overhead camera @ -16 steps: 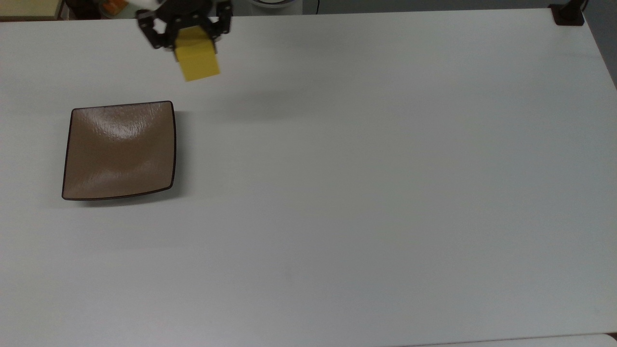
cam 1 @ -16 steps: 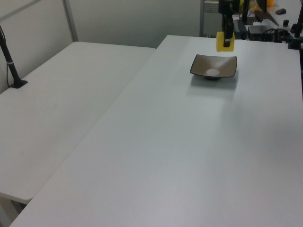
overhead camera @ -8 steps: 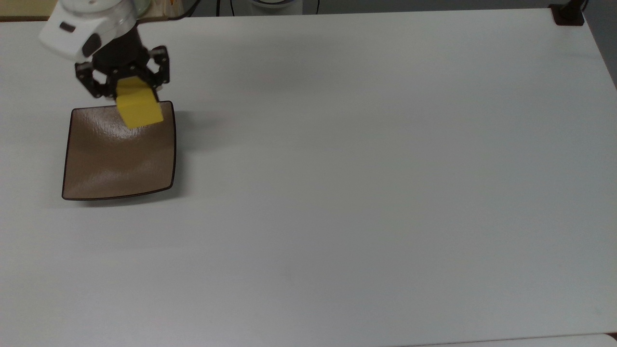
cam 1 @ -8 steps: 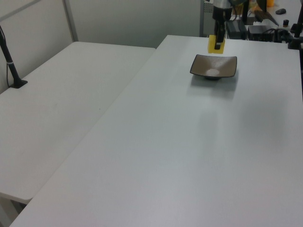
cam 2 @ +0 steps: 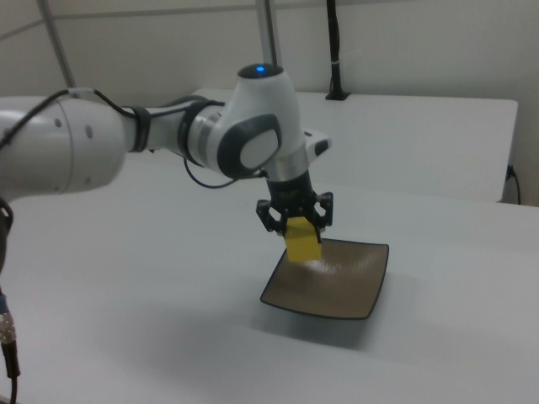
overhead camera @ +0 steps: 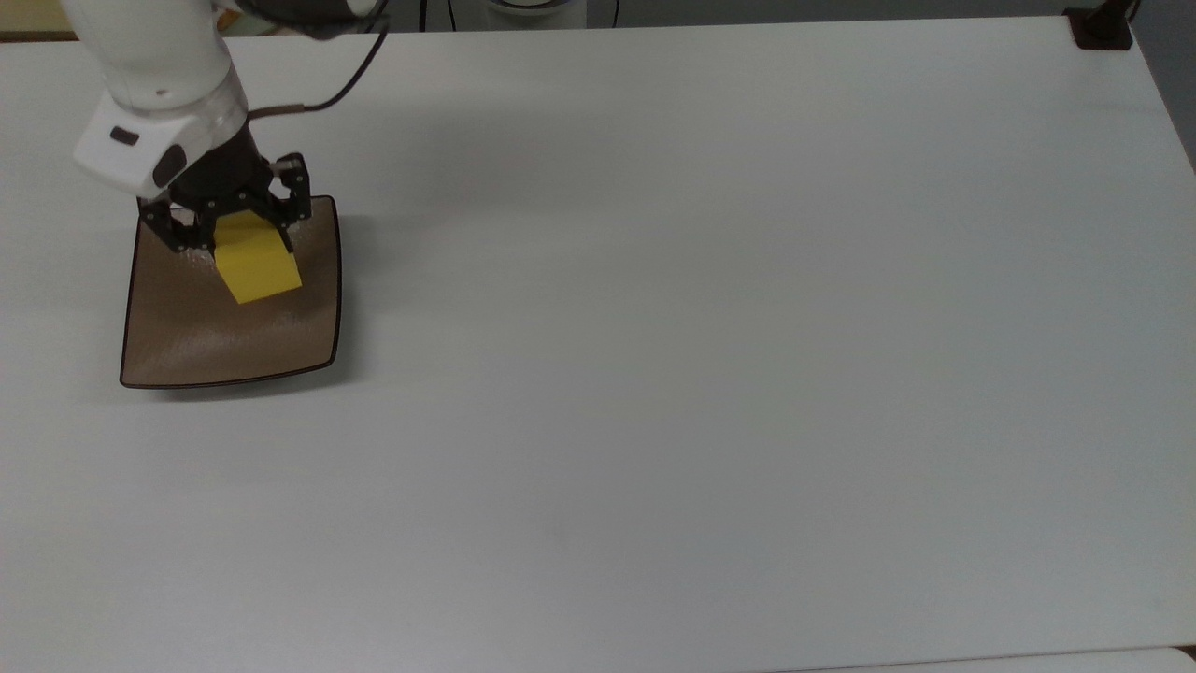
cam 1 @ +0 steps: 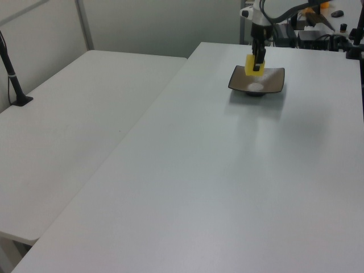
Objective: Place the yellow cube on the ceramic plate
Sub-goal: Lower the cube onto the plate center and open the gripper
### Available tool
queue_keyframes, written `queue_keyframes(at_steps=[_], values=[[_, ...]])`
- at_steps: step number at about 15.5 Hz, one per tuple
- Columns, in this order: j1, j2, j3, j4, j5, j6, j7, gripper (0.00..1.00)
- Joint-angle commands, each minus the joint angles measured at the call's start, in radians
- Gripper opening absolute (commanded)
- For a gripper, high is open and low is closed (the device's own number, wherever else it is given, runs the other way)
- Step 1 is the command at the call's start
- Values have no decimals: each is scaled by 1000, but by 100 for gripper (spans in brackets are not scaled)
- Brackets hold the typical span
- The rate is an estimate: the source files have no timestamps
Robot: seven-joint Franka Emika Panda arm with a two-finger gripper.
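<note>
Top view, progress: the yellow cube (overhead camera: 256, 269) is seen carried over the ceramic plate (overhead camera: 187, 346); by judgement the carry is nearly finished, while lowering and release are left to be done.
Claw state: the claw (overhead camera: 245, 245) is closed on the yellow cube, one finger pressed against each of two opposite faces.
Cube position: in the top view it is found over the plate's upper half, toward 12 o'clock from the plate's centre.
Cube height: in the right view the cube (cam 2: 301, 242) is seen above the plate (cam 2: 354, 290); there is no contact, and it is judged to be held well clear of the surface.
Plate position: in the top view it is set on the white counter (overhead camera: 710, 355) at about 9 o'clock from the counter's middle, near the top view's left edge.
Cube appearance: a plain bright yellow block with matte faces and crisp edges, held slightly turned against the plate's sides.
Plate appearance: square, glossy tan-brown, thin dark rim, upturned corners, a shallow dished centre marked by a pale highlight in the left view (cam 1: 272, 84).
</note>
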Motion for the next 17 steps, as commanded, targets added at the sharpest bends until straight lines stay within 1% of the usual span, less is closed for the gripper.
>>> queue_keyframes(at_steps=[1, 6, 8, 9, 10, 11, 13, 14, 17], values=[[-19, 47, -1, 13, 33, 60, -35, 19], [-19, 99, -3, 13, 30, 89, -33, 21], [-19, 112, -15, 11, 32, 121, -33, 21], [-19, 118, -17, 8, 30, 135, -30, 23], [-19, 118, -17, 1, 32, 138, -27, 27], [-20, 119, -18, -1, 32, 138, -24, 39], [-20, 116, -31, -1, 47, 136, -16, 92], [-19, 116, -31, -1, 55, 136, -22, 100], [-17, 109, -31, 2, 55, 133, -13, 100]])
